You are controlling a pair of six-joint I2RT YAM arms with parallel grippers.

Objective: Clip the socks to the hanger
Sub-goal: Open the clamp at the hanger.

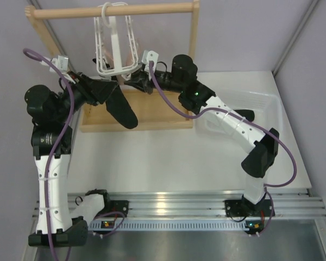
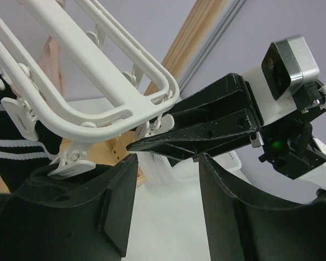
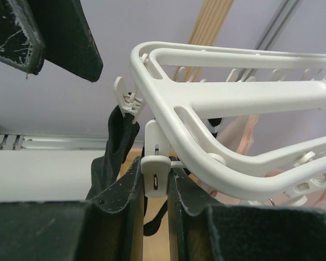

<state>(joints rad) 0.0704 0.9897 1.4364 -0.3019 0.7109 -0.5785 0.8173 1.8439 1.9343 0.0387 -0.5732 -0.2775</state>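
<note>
Beneath the hanger (image 3: 233,100) (hooked on a wooden rod (image 1: 152,9)) the right arm stretches in from the right, its end effector (image 3: 155,198) pinching a white clip (image 3: 155,173) under the frame's rounded end. Left of the hanger, the bent left arm's end effector (image 2: 165,179) stands half open, empty. A black sock (image 1: 124,111) dangles below the hanger's left edge, and the white bench (image 1: 168,157) spreads in front.

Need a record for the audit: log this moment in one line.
left gripper: open, near hanger | right gripper: shut on clip | black sock: hangs from hanger | hanger: hooked on wooden rod
</note>
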